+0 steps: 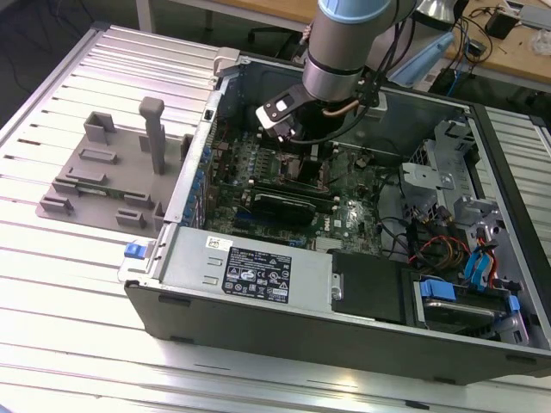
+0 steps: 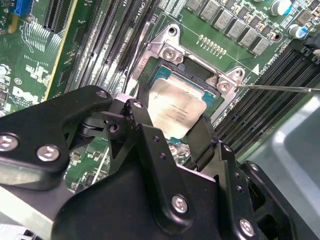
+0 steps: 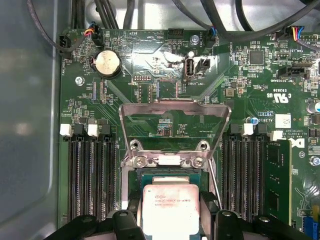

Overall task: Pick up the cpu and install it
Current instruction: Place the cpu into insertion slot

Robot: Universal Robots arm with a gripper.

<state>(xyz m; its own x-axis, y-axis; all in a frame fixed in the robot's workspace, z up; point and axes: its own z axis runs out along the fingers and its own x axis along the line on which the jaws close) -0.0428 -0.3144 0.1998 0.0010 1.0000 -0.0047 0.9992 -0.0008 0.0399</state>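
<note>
Cpu clamped between fingers, over socket.

Gripper holds cpu at the open socket

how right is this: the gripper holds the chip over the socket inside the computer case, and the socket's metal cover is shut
One thing is wrong: the metal cover is open, swung back over the board, as the first wrist view shows. The gripper does hold the chip over the socket inside the computer case.
</note>
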